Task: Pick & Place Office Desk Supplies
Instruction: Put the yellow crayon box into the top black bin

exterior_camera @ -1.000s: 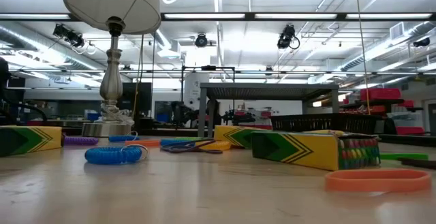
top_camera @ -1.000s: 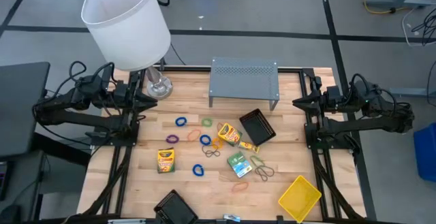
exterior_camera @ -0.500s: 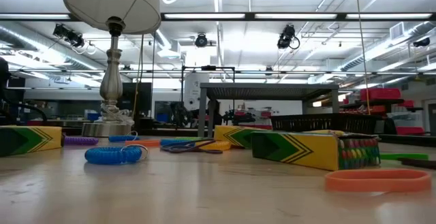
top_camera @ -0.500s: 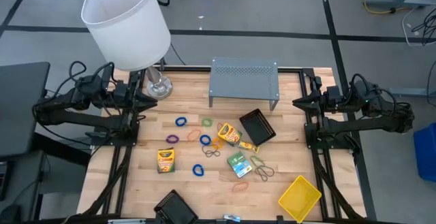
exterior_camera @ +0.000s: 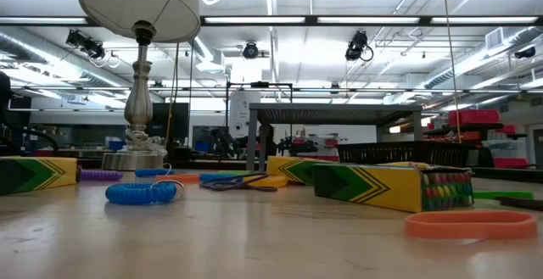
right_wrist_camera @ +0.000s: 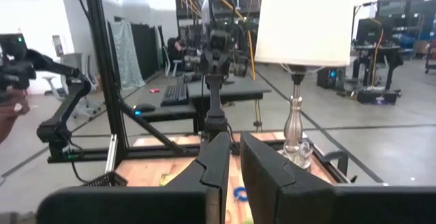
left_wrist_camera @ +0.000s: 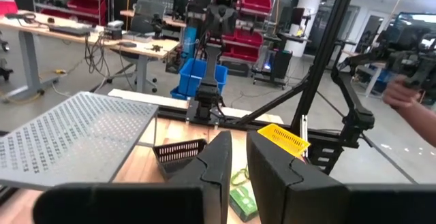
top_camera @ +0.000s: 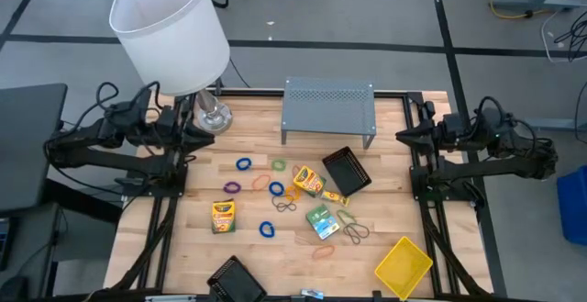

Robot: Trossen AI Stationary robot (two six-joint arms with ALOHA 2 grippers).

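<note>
Both pincers (top_camera: 197,128) (top_camera: 401,138) raised — nearly closed, empty.

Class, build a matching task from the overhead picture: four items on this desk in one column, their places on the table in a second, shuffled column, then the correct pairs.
Things
1. yellow tray
2. lamp
3. grey perforated shelf
4. blue coiled band

Places
A. far edge of the table, in the middle
B. near corner on the right arm's side
C. far corner on the left arm's side
D. on the bare wood between two crayon boxes, towards the near edge

Pairs: 1-B, 2-C, 3-A, 4-D
</note>
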